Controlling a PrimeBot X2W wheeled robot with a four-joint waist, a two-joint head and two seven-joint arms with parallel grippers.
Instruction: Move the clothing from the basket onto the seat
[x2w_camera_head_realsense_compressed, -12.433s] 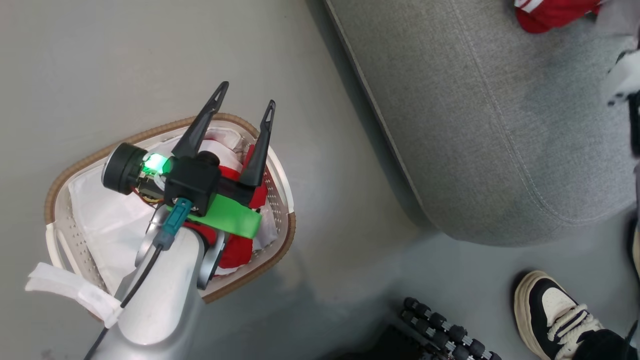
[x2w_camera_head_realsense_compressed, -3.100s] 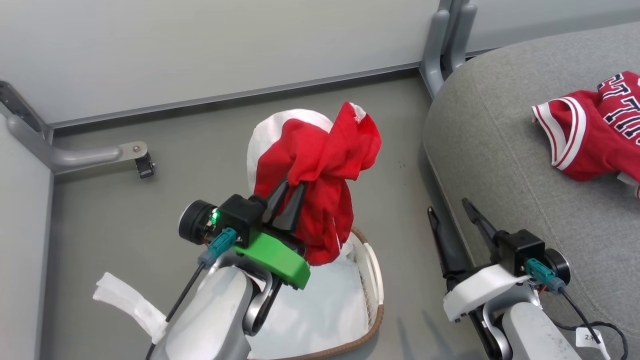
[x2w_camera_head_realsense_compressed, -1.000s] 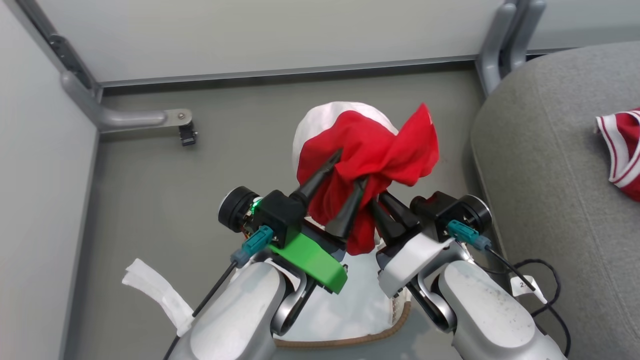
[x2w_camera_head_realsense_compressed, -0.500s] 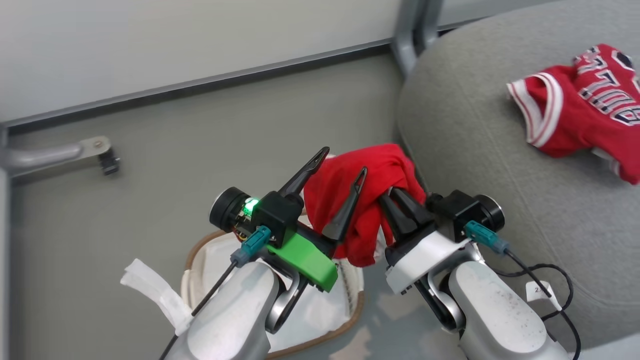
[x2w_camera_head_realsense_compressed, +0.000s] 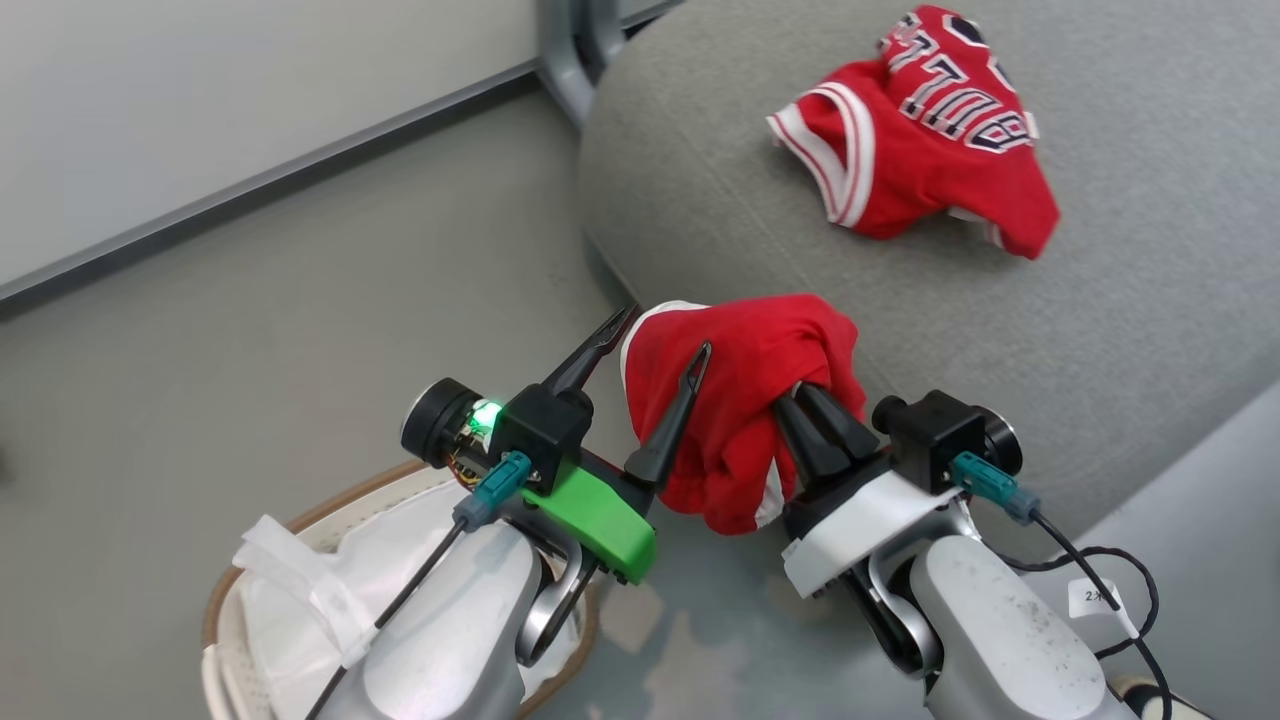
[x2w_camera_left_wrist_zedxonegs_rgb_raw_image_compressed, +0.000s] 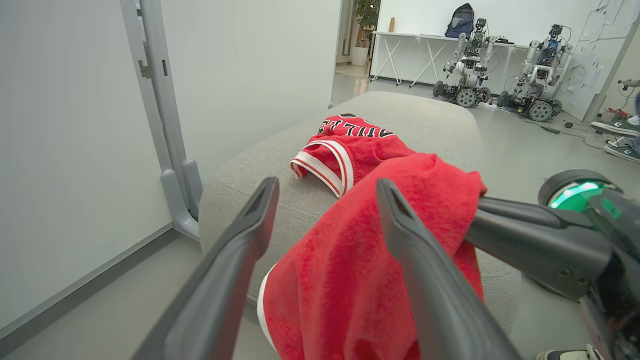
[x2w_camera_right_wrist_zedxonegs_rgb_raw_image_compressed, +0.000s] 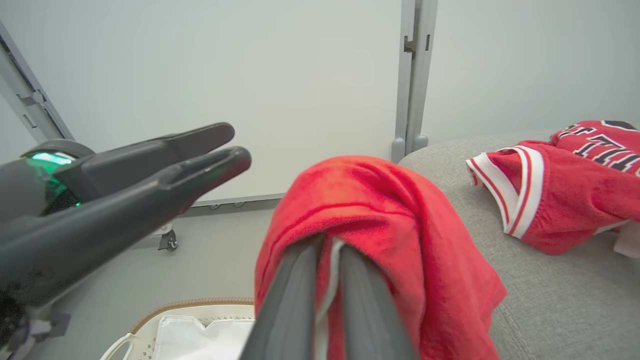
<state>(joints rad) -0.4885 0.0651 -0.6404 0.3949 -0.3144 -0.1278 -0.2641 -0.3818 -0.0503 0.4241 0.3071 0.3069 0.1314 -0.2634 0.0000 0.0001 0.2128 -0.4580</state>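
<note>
- Red plain garment (x2w_camera_head_realsense_compressed: 740, 400) hangs, in head view, above the floor (x2w_camera_head_realsense_compressed: 300, 300), just beside the front edge of the grey seat (x2w_camera_head_realsense_compressed: 1100, 330). It is up there b/c it is lifted out of the basket (x2w_camera_head_realsense_compressed: 340, 492) and not yet set down. The jersey (x2w_camera_head_realsense_compressed: 920, 150) already lies on the seat, well apart from it.
- Same view: the right pincer (x2w_camera_head_realsense_compressed: 798, 392) is closed narrow on a fold of the garment and carries its weight. The left pincer (x2w_camera_head_realsense_compressed: 665, 330) stands wide; one finger lies against the cloth but clamps nothing. The basket, lower left, holds the white liner sheet (x2w_camera_head_realsense_compressed: 290, 620).
- Left wrist view: both fingers are spread far apart, w/ the garment draped past one of them. The other arm's closed fingers go into the bunch from the side. The seat w/ the jersey is straight ahead.
- Right wrist view: the two fingers nearly meet, w/ red cloth and a white trim strip pinched btw them. The seat is near, the basket is below.
- Prob. next: carry the garment over the cushion, then open.
</note>
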